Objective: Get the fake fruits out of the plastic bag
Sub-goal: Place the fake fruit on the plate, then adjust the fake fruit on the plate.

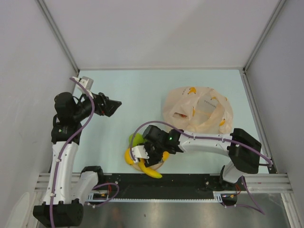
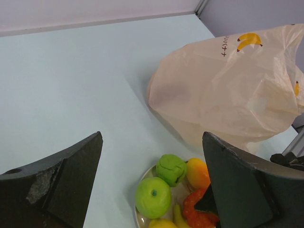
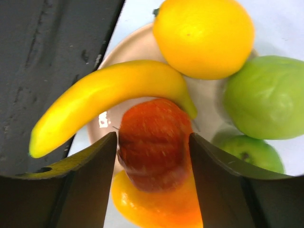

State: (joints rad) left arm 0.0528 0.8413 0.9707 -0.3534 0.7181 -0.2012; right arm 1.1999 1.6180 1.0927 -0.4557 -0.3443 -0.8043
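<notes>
A pale blue-green table (image 1: 142,90) is enclosed by plain white walls (image 1: 161,28), and slanted metal posts (image 1: 57,33) are seen at the two back corners. A round beige plate (image 3: 135,47) is set at the table's near edge, close to the middle. A black strip (image 1: 190,179) and a metal rail (image 1: 180,195) are run along that edge.

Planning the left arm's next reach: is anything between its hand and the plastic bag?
Nothing visible does. Only bare table lies between the left hand and the plastic bag. The plate of fruits, and the right hand holding a red fruit over it, sit nearer the arm bases, off that line.
</notes>
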